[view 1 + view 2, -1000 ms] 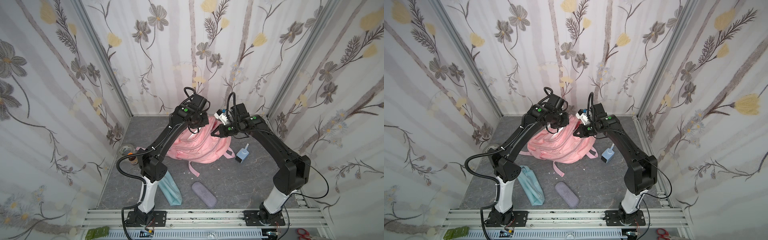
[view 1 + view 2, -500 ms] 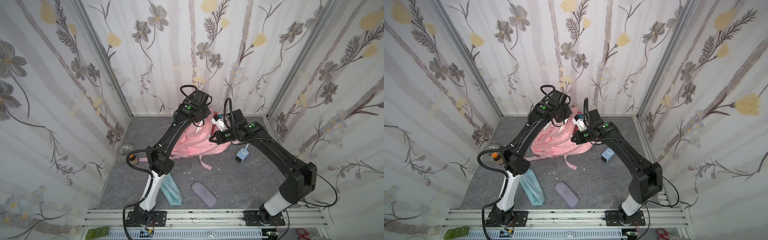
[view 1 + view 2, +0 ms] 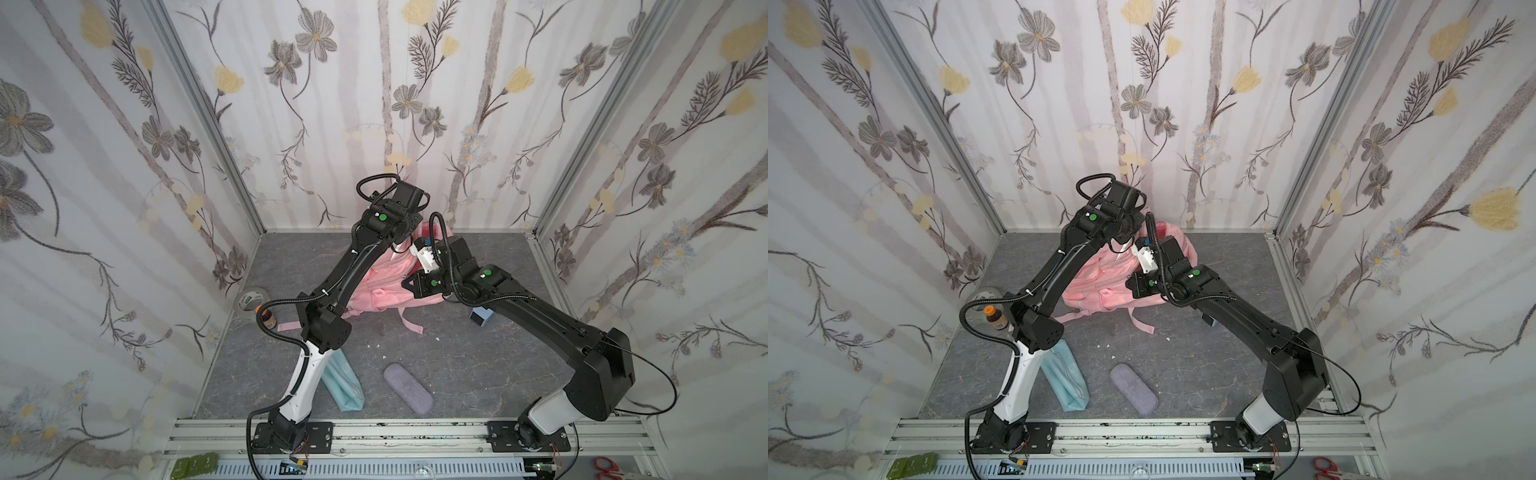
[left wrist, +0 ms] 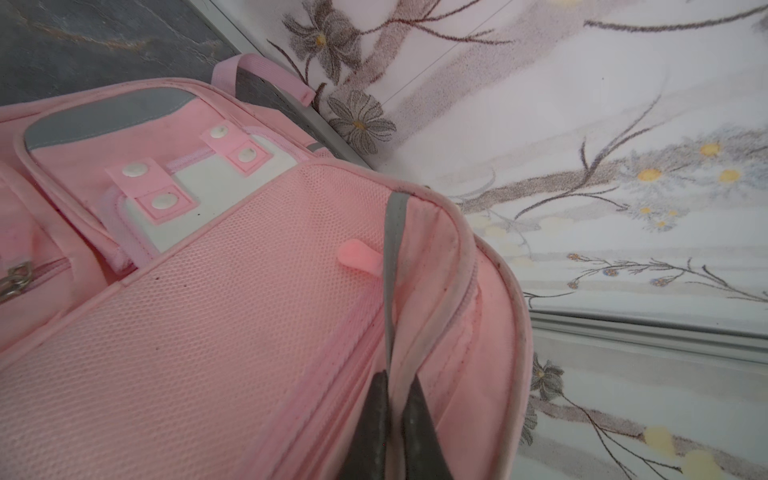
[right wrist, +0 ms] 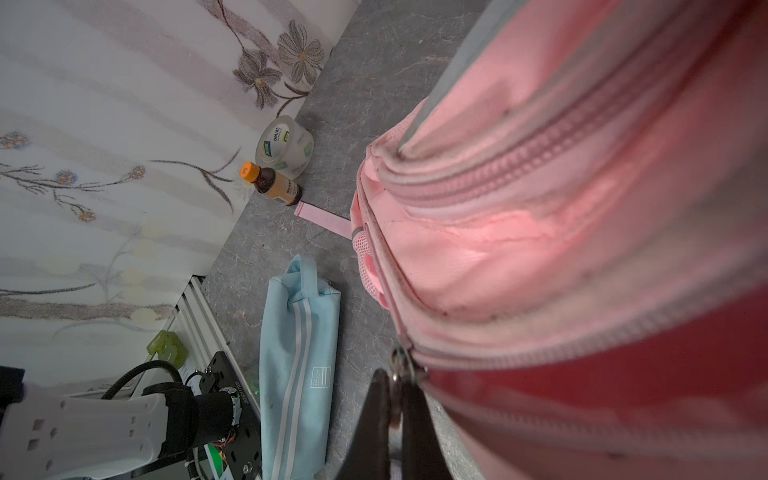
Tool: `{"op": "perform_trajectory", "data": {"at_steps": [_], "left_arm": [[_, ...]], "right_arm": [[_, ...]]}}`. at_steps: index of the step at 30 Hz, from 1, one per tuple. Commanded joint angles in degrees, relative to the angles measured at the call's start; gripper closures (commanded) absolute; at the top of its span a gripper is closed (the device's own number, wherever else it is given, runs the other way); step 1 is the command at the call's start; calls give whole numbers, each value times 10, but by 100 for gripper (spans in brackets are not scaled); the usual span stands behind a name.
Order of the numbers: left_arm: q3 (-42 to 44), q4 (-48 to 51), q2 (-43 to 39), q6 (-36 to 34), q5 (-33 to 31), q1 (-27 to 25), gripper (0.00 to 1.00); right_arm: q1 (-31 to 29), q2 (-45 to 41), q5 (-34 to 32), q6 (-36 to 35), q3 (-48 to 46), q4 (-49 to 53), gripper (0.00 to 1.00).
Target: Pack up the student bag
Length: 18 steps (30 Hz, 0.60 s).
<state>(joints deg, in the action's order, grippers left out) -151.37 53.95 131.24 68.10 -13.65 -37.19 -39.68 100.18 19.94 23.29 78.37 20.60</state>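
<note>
Item, nearest: my right hand, closed on the zip pull. The zip line leads away toward my left hand, I judge, which pinches the rim of the student bag, far end of the tabletop.

A roll of clear packing tape with a white-and-green inner label carried the only legible wording, a green brand mark that appeared to read "deli", seen from the right wrist camera. The small printed patch on the light-teal striped fabric pencil pouch was too fine to make out, as was the label on the brown orange-capped bottle just beside the tape.
</note>
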Motion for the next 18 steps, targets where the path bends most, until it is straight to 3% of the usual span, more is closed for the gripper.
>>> {"op": "perform_trajectory", "data": {"at_steps": [1,10,18], "left_arm": [[-11,-135,-1,76,-60,-5,100],[-43,-135,24,119,-115,-5,100],[-44,-157,33,141,-125,-6,100]], "right_arm": [[-12,22,14,13,-4,-59,100],[-16,4,-42,48,-106,-196,100],[-16,38,10,97,-169,-324,100]]}}
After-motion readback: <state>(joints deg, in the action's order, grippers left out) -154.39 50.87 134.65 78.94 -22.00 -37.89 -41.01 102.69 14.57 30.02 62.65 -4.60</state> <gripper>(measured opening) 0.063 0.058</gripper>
